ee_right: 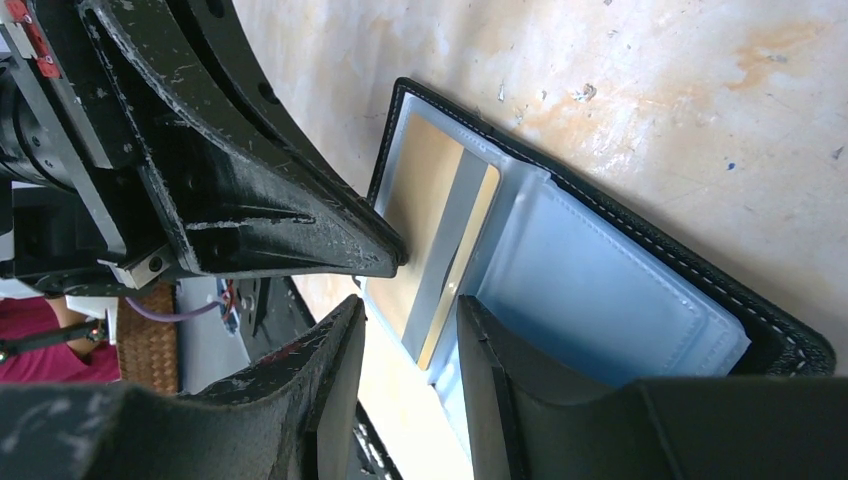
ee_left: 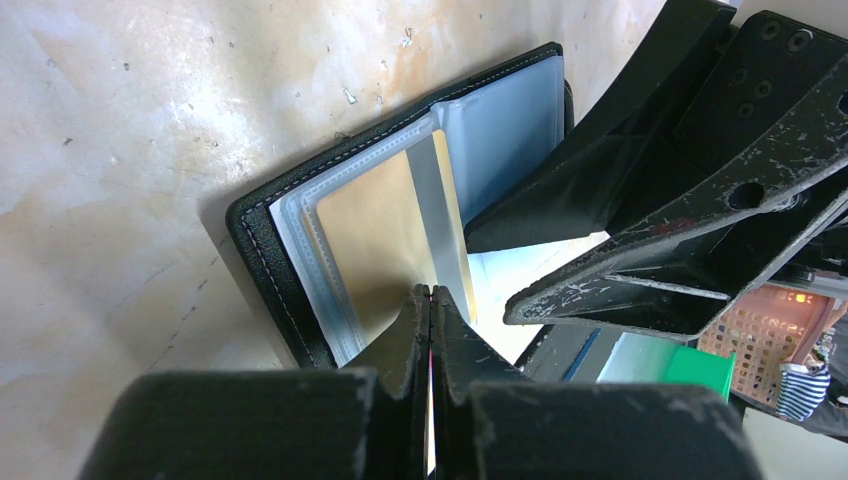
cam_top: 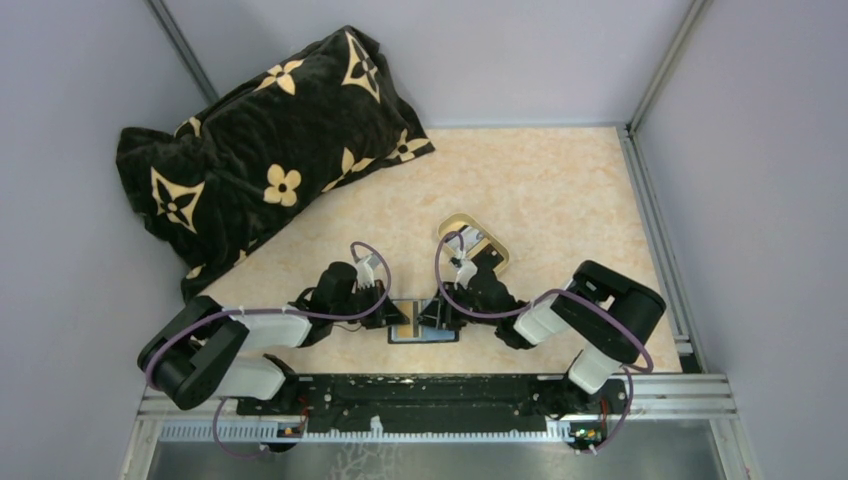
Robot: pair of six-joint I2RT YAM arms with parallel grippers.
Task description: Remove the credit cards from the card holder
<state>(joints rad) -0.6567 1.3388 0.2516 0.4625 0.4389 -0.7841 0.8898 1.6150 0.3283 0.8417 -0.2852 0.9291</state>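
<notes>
Left pincer: fingers pressed together at the near edge of the orange-yellow card; grip on it cannot be told. Right pincer: fingers apart, straddling the wallet's inner edge beside that card. Wallet: open flat on table, between both pincers. Arms: low, bent inward, facing each other.
</notes>
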